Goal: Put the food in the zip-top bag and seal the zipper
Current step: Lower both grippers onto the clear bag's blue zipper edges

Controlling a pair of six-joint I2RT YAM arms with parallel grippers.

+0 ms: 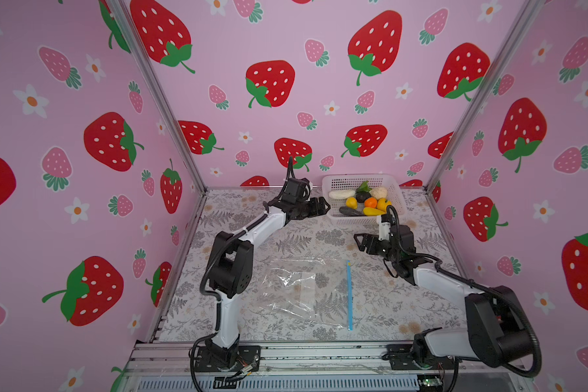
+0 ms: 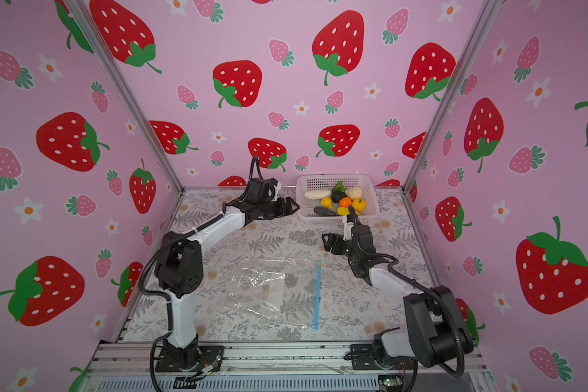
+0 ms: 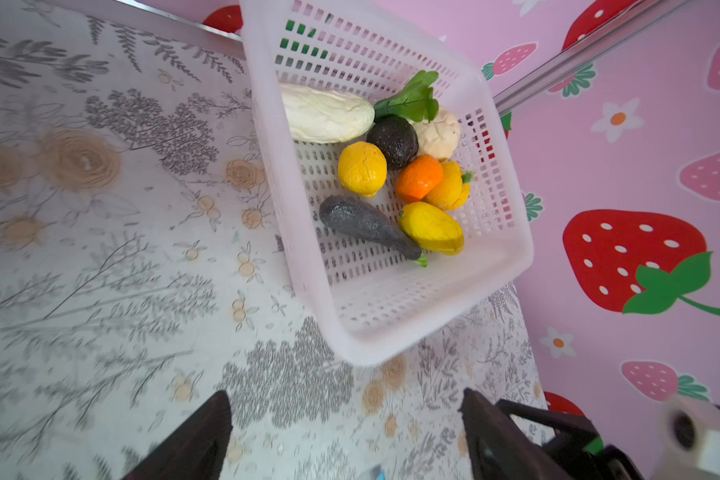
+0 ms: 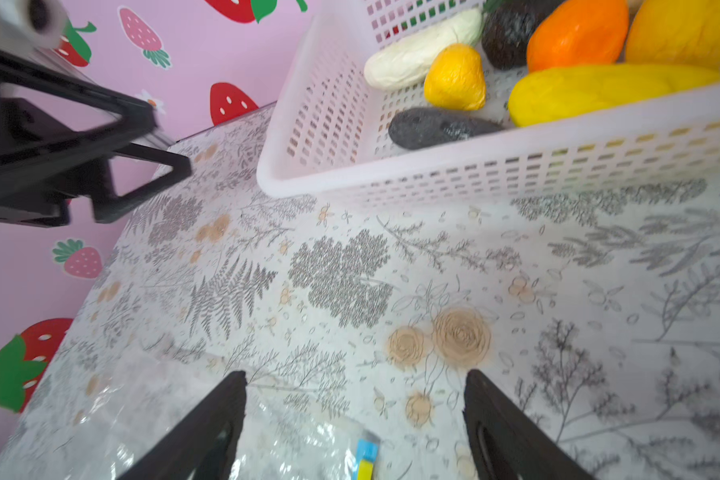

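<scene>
I see both jaws spread, empty: left gripper [image 1: 325, 206] just left of the white perforated basket [image 1: 353, 181] holding toy food [image 1: 370, 202], right gripper [image 1: 357, 241] below.

A flat tabletop covered in a pale cloth printed with grey ferns and beige roses [image 1: 238, 244] carries two things. A clear, crinkly rectangular plastic bag [image 1: 299, 288] lies flat around the middle, toward the near edge. Its light-blue zipper strip [image 1: 349, 298] runs along its right edge. A white perforated plastic basket [image 1: 353, 221] stands near the far right corner, well apart from the bag.
</scene>
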